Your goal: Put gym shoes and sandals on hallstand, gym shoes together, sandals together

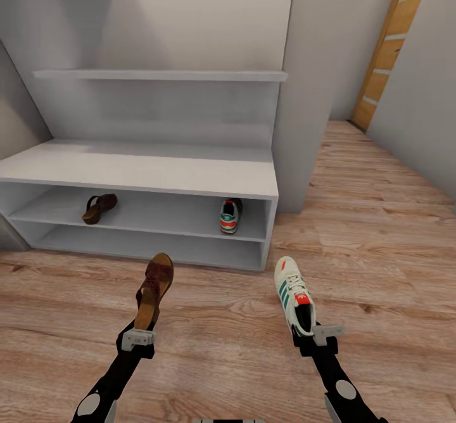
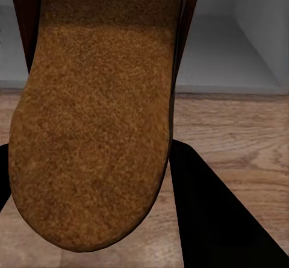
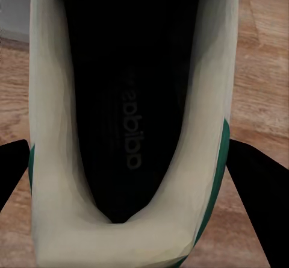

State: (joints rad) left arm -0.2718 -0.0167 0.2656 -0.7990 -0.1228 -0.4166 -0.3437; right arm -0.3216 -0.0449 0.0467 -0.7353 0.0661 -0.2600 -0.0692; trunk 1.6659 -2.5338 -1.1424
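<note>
A: Which step is judged to be in hand?

B: The carrying of the second pair. A dark brown leather open-toe sandal is gripped at its heel end by the left gripper, and a cream-white lace-up sneaker with green stripes is gripped at its heel by the right gripper. Both are held above the brown wood-plank floor, near the long pale grey shoe rack.

A: What is called for next?

B: Each shoe is probably to be brought to its mate on the upper open shelf: the second sandal lies at the left, the second sneaker at the right.

A: And the count?

B: Two sandals and two sneakers are counted, one of each shelved, one of each held.
</note>
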